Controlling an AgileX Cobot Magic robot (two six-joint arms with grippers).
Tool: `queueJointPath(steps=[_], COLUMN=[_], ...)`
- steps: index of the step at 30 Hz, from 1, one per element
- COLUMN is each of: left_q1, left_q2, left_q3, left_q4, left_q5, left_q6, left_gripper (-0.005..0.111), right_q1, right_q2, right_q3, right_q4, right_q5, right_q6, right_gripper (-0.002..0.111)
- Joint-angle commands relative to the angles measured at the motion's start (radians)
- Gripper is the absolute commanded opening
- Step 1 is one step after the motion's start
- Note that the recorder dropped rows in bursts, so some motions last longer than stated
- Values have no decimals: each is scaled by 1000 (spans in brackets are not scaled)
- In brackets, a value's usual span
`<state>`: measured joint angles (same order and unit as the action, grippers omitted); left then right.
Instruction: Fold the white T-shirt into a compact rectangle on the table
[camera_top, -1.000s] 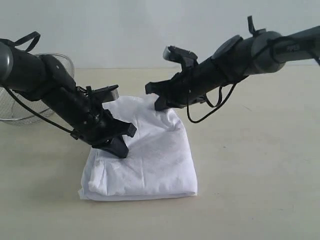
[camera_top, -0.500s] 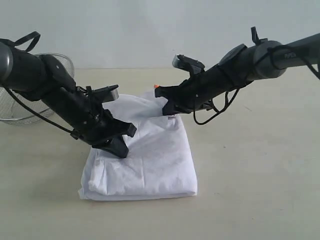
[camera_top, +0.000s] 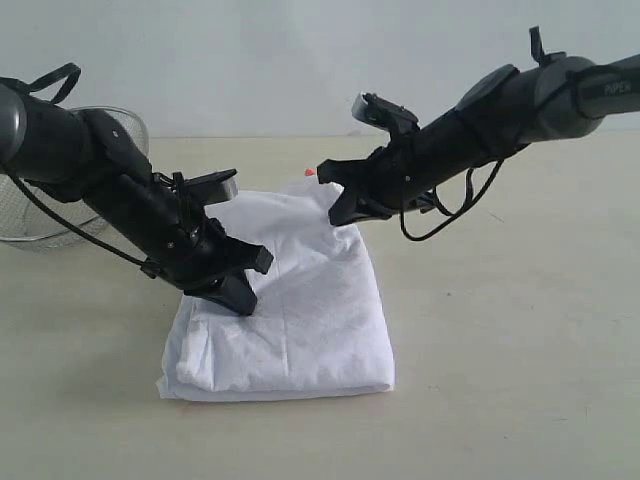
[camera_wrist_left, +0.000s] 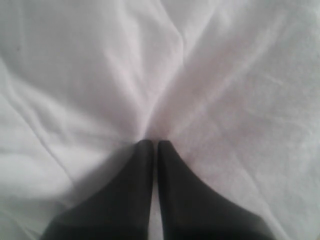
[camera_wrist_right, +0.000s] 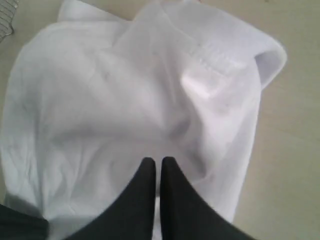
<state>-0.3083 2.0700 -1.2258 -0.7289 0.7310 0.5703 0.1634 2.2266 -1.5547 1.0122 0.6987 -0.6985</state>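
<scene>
The white T-shirt (camera_top: 300, 320) lies on the table (camera_top: 500, 380) as a rough rectangle, its long axis running near to far. The left gripper (camera_top: 232, 290), fingers closed together, presses its left side. The right gripper (camera_top: 335, 208), also closed and empty, hovers just above the looser far edge.

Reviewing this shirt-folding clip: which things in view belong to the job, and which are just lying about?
Part of the job:
- white T-shirt, folded
- table
- left gripper, shut, tips on the shirt
- right gripper, shut, over the shirt

Lying about:
- wire-mesh bowl, behind the left arm
</scene>
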Motion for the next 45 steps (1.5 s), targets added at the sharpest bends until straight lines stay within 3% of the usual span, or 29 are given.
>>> queueJointPath(steps=[1,12,17,19,20,25,28,34,45], left_q1=[-5,-5,-5,-5,-5,-5,-5,-5,-5], left_q2=[-9,-23,-126,-168,-182,-280,-343,-329,-314], left_q3=[5,5,5,5,7,68,120,155,155], left_q4=[4,4,4,4,4,-19,-77,-225,-295], left_q5=[-10,-2,2,25,37,-51,-71,-46,-19], left_q6=[2,2,-5,-5,-8,-23,-23,58,58], left_gripper=[4,4,4,4,4,4,4,4,4], right_q1=[-5,-13,-21,-29,-37,-165,-193,-183,-141], right_q2=[54,-28,-130,-142,-142,-149,-149,-133,-76], right_q3=[9,9,9,9,14,194,289,322,322], right_q4=[-37,-122,-121,-121,-100,195,235,236,210], right_q5=[-10,11,130,279,394,522,522,522,391], right_q6=[-2,46,90,98,103,-50,-115,-149,-131], right_gripper=[0,0,0,0,0,0,0,0,0])
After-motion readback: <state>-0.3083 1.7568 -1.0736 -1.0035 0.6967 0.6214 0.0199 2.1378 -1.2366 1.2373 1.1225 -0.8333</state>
